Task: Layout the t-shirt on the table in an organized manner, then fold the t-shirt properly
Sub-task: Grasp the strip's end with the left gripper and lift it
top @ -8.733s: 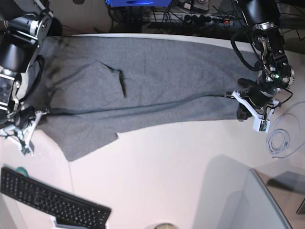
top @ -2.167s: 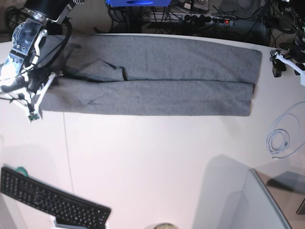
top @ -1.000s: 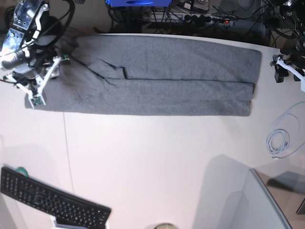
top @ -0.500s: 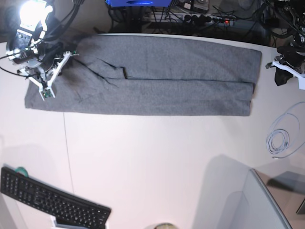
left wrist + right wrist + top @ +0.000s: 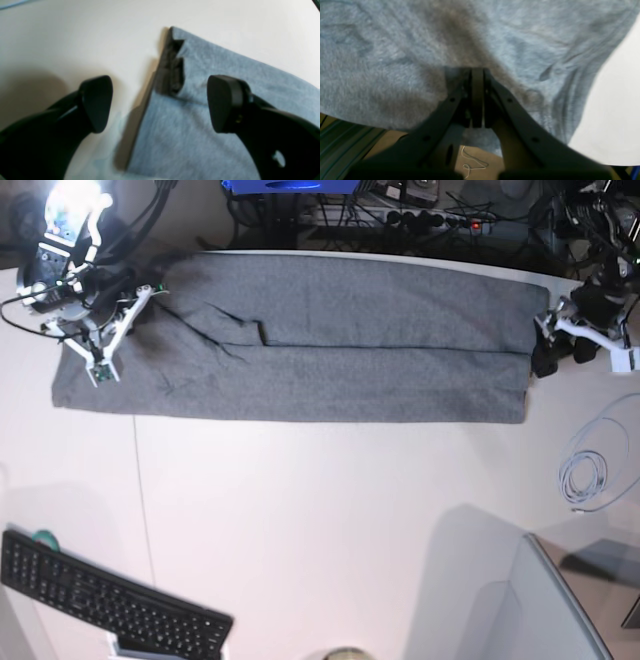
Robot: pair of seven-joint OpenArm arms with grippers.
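T-shirt [image 5: 340,345] folded into long band at tabletop's [image 5: 320,520] twelve o'clock. Left tool [image 5: 160,102] gaping wide, empty, straddling three o'clock end, probably to pinch. Right tool [image 5: 477,97] clamped tight, pinching nine o'clock end.

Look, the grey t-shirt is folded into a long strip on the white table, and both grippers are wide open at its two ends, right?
Not quite. The t-shirt does lie as a long folded strip on the table, and the left gripper is wide open at its end. But the right gripper is shut, its jaws pressed together over the cloth, as the right wrist view shows.
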